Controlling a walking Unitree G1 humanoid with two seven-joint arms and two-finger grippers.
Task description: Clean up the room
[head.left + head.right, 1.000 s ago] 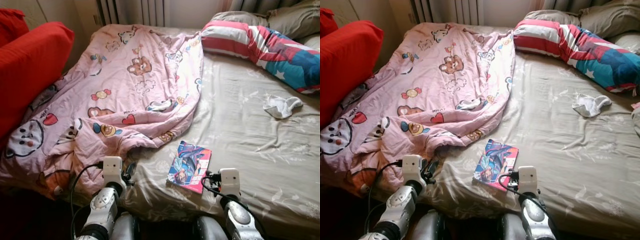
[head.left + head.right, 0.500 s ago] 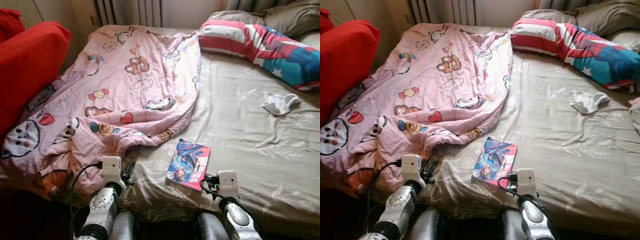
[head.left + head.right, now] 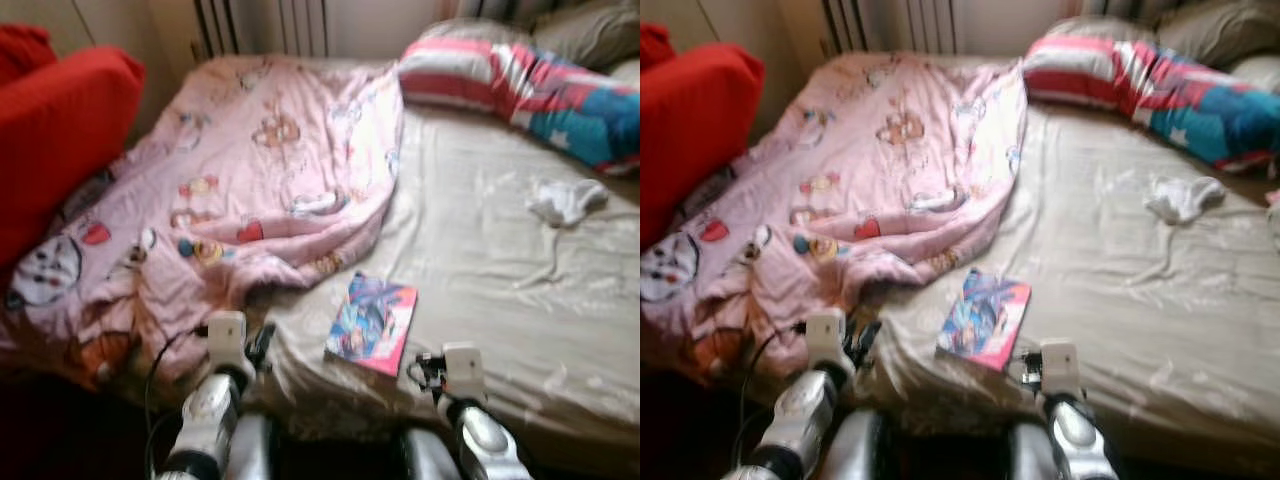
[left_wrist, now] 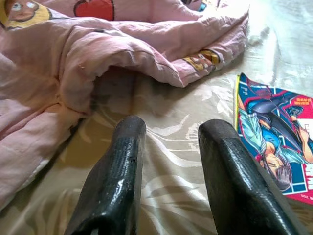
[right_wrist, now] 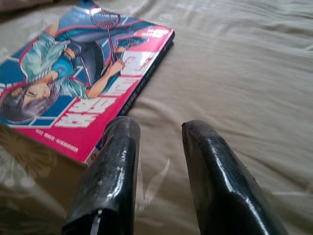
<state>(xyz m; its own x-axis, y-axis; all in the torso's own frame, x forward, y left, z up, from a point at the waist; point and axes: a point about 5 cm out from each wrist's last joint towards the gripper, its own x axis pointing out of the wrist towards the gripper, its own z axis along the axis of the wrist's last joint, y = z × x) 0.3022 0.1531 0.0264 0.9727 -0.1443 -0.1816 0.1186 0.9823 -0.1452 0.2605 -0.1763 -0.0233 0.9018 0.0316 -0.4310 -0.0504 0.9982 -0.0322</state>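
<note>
Glossy paper comic book (image 5: pixel 83 78) on creased beige cloth sheet (image 3: pixel 500 290) (soft pink quilt (image 3: pixel 230 170) beside).

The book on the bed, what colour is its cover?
Pink and blue, with a drawn figure; the book shows best in the right wrist view.

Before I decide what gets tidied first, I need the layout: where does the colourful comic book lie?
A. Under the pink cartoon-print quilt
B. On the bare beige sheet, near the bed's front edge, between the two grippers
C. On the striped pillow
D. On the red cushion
B: the colourful comic book lies flat on the beige sheet, beside the pink cartoon-print quilt, between the left gripper and the right gripper.
</note>
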